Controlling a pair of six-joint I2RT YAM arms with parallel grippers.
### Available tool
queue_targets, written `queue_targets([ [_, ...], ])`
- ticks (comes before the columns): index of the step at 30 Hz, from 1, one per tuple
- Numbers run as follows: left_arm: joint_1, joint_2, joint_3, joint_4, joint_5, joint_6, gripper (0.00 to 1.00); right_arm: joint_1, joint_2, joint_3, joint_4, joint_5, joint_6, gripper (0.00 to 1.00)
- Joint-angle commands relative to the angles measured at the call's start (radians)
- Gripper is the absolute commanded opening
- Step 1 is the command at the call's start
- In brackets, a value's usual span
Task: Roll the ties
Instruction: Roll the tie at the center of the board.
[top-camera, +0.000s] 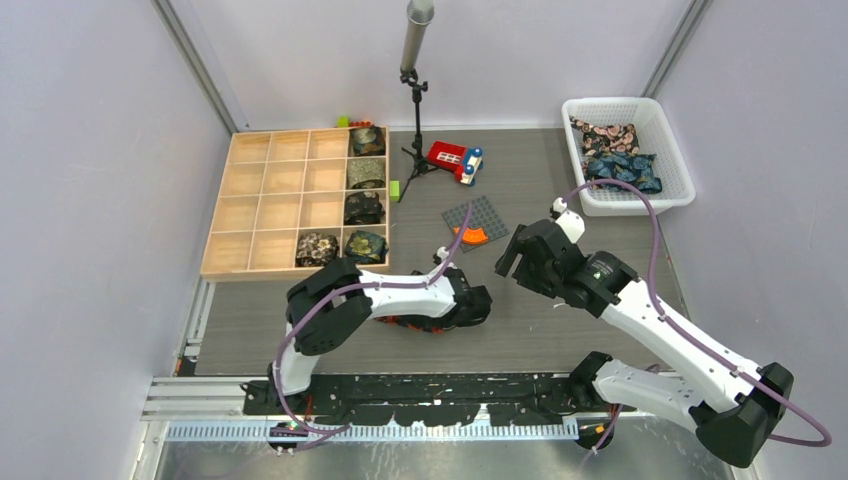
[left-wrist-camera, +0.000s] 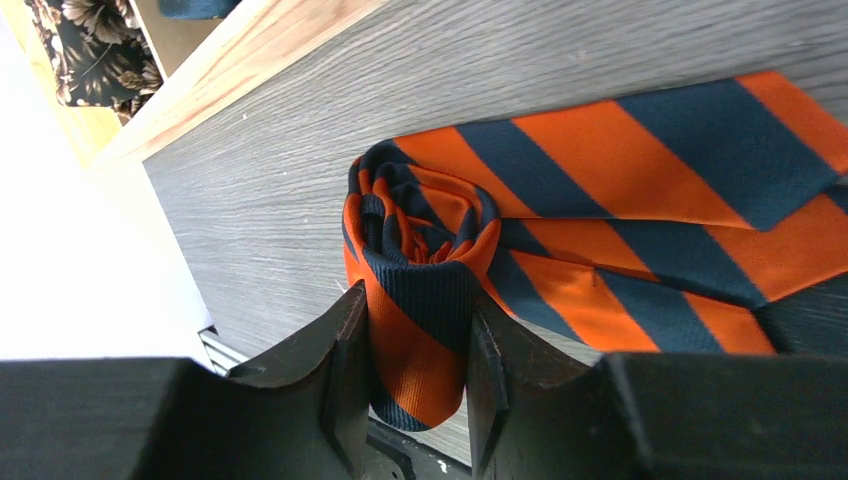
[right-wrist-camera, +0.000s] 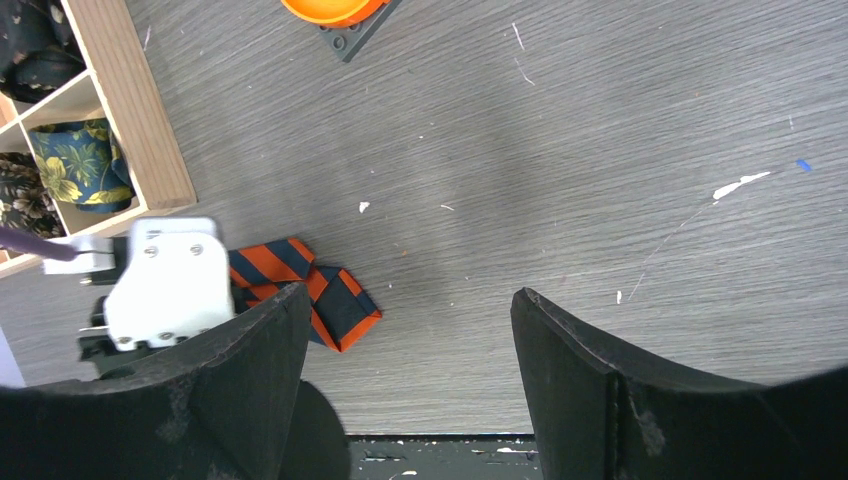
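My left gripper (left-wrist-camera: 415, 350) is shut on the rolled part of the orange-and-black striped tie (left-wrist-camera: 420, 260); the roll stands between the jaws and the loose tail (left-wrist-camera: 660, 210) lies flat on the table to the right. In the top view the left gripper (top-camera: 470, 305) is low at the table's middle, the tie mostly hidden under the arm. The tie's tip shows in the right wrist view (right-wrist-camera: 335, 300). My right gripper (right-wrist-camera: 410, 330) is open and empty, held above the table right of the left one (top-camera: 510, 255). Rolled dark floral ties (top-camera: 365, 190) fill the wooden box's right column.
A wooden compartment box (top-camera: 270, 200) lies at the back left. A white basket (top-camera: 660, 130) with unrolled dark ties (top-camera: 620, 165) stands at the back right. A red toy car (top-camera: 455, 160), a grey studded plate (top-camera: 485, 215) with an orange piece, and a microphone stand (top-camera: 415, 90) are at the back middle.
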Motion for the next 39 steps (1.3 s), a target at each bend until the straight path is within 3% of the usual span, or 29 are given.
queue_targets([
  [1,-0.017,0.047,0.049,0.033,0.034,-0.043,0.17,-0.007,-0.031,0.038,-0.02,0.042,-0.009,0.78],
  [7,-0.018,0.047,0.038,0.096,0.074,-0.012,0.23,-0.006,-0.036,0.038,-0.021,0.038,-0.009,0.78],
  [15,-0.018,0.006,0.034,0.146,0.118,0.03,0.48,-0.006,-0.015,0.055,-0.021,0.026,-0.01,0.78],
  [21,-0.016,-0.028,0.038,0.15,0.139,0.045,0.58,-0.006,0.001,0.068,-0.021,0.013,-0.005,0.78],
  [32,-0.011,-0.13,0.053,0.119,0.158,0.051,0.63,0.007,0.043,-0.028,0.116,-0.146,0.075,0.78],
  [39,-0.005,-0.238,0.028,0.094,0.158,0.063,0.66,0.141,0.175,-0.075,0.224,-0.175,0.151,0.77],
])
